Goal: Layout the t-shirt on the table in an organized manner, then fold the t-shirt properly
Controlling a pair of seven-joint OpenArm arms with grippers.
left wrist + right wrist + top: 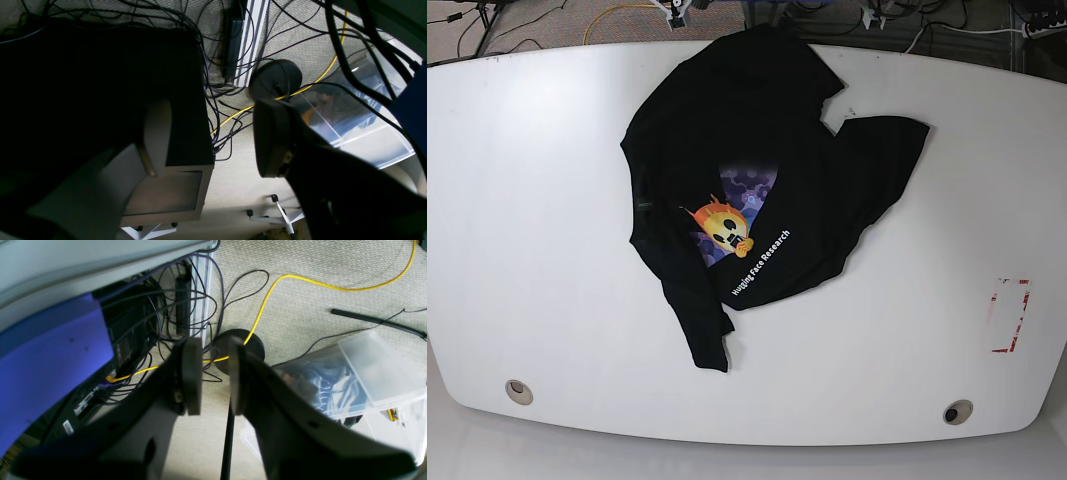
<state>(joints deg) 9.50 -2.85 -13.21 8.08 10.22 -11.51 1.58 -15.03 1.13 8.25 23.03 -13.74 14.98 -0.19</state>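
Note:
The black t-shirt (767,150) lies crumpled and skewed on the white table (527,200), towards the far middle. Its flaming emoji print (727,228) and white text face up, and parts are folded over. Neither gripper shows in the base view. In the left wrist view my left gripper (213,136) is part open and empty, over the floor. In the right wrist view my right gripper (215,376) is open by a narrow gap with nothing between its fingers, also over the floor. The t-shirt does not show in either wrist view.
Two grommet holes (519,391) (958,411) sit near the table's front edge, and a red-and-white tape mark (1010,315) at its right. Below the grippers are tangled cables, a yellow cable (300,278), a black round base (248,345) and a clear plastic bin (360,376).

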